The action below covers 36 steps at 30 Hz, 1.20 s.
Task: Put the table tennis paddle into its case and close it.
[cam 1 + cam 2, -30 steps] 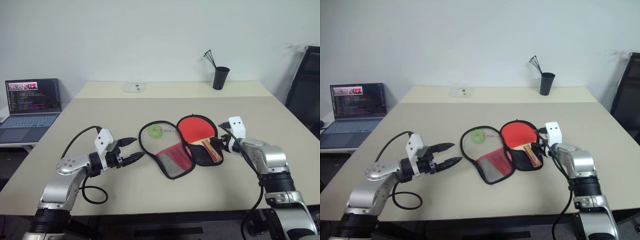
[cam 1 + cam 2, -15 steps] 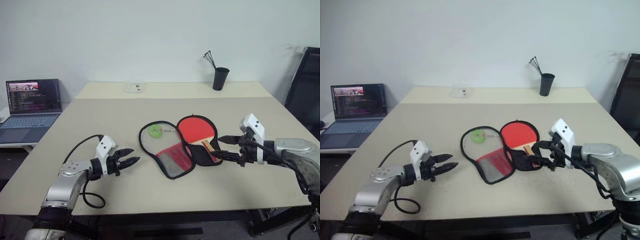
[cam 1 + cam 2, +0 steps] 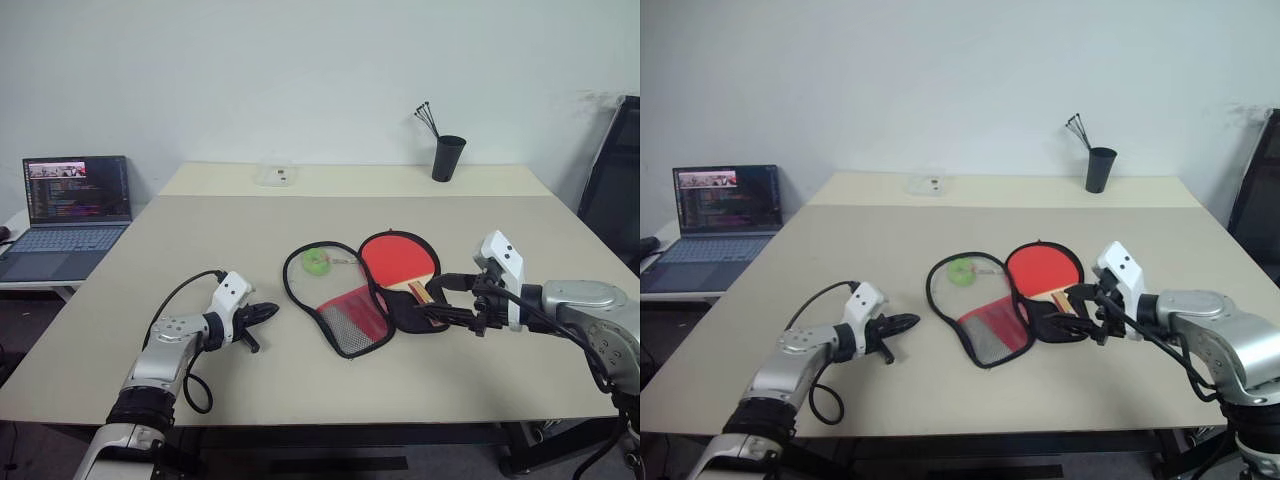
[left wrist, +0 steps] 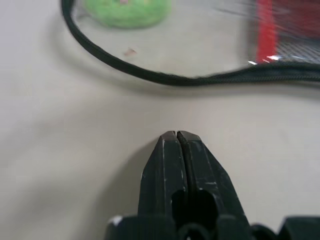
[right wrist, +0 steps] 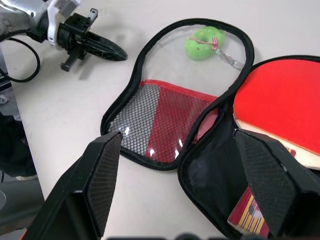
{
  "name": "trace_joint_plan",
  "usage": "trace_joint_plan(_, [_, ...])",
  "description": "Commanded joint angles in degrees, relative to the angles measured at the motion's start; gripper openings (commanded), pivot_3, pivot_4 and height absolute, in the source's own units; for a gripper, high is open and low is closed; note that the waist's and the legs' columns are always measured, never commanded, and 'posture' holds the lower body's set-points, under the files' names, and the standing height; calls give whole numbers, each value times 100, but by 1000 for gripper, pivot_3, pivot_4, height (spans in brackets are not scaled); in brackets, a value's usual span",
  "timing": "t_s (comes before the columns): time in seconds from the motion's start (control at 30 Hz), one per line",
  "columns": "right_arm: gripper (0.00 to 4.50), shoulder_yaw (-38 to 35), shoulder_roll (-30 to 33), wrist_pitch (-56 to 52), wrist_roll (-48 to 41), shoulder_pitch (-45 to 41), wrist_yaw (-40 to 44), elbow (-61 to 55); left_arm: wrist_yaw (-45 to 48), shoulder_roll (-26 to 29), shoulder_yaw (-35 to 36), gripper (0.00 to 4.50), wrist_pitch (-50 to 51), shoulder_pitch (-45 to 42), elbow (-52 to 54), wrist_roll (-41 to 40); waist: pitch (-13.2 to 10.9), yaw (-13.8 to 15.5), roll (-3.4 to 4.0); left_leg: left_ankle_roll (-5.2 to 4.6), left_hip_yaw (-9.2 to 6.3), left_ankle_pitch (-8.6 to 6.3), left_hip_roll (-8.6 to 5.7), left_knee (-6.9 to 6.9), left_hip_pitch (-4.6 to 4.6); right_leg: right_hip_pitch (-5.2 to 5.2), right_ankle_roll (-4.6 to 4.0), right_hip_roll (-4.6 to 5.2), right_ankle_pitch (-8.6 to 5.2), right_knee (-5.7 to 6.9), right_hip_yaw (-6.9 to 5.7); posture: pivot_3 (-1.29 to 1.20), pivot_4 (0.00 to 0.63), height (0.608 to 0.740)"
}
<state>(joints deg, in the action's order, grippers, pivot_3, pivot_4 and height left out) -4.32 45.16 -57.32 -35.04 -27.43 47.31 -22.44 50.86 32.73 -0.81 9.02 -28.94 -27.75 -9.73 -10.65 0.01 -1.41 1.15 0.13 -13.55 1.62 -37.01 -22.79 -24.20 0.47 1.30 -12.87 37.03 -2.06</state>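
- Beige table [image 3: 300, 215] against a plain white wall; laptop [image 3: 72, 205] on a side desk off the left edge, black cup [image 3: 446, 157] with sticks at the far edge, small clear dish [image 3: 274, 176] near it.
- case [image 3: 345, 295] lies unzipped and splayed flat mid-table: mesh-and-red flap toward the left, black half toward the right, green ball [image 3: 316, 261] on its cord inside the loop of the edging.
- table tennis paddle [image 3: 398, 260] rests on the black half, red face up, handle [image 5: 250, 216] pointing at the robot and sitting in the black pocket. Looks seated, not yet covered.
- left gripper [image 3: 262, 315] low on the table, just beside the case's left edge, not touching; fingers pressed together, nothing in them.
- right gripper [image 3: 443, 298] hovers just off the handle end, jaws spread wide, empty.
- Handling, my read: paddle is rigid and light, rubber face grippy, so take it by the wooden handle if it needs a nudge. Case is soft fabric, floppy, will fold and slide on the table. Pinch the mesh flap at its black edging to fold it over; pin the other half while zipping.
- Writing: striped label on the handle, no text readable. No lettering legible on the case. Laptop screen too small to read.
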Motion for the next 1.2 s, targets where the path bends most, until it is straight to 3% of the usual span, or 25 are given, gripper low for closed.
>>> trace_joint_plan(0.03, [3901,-88,-65,164,-76,-64,-73,-143,-196,-226,11,66,-295,-198,-337,111,0,3,0,0,0,0,0,0,1,1,0,0,0,0,0,0,150,740])
trace_joint_plan(0.33, [3901,-71,-90,173,-83,-131,-138,-112,-119,-854,-125,66,-570,-753,-1020,212,4,172,5,1,-8,1,-8,-13,2,14,1,16,2,4,-13,0,150,740])
trace_joint_plan(0.57, [3901,-137,-14,145,-111,-84,-116,-129,310,-710,-532,66,-490,-1082,-963,588,4,147,5,1,-1,0,-12,-8,-3,11,2,20,3,-4,-9,0,150,740])
trace_joint_plan(0.73, [3901,-171,-26,157,-108,-52,-161,-119,311,-797,-456,66,-642,-1470,-1216,557,3,127,4,0,-1,0,-12,-9,-5,9,2,14,3,-4,-10,0,150,740])
trace_joint_plan(1.07, [3901,-450,386,189,-113,251,30,-70,480,-1515,-699,66,-297,-1856,-411,399,1,135,1,0,-1,0,-14,-10,-12,5,2,11,3,-6,-9,0,150,740])
trace_joint_plan(1.2, [3901,-622,645,222,-72,404,97,64,282,-1884,-786,66,-239,-2173,-606,497,1,129,1,0,0,0,-19,-10,-10,7,2,9,3,-7,-8,0,150,740])
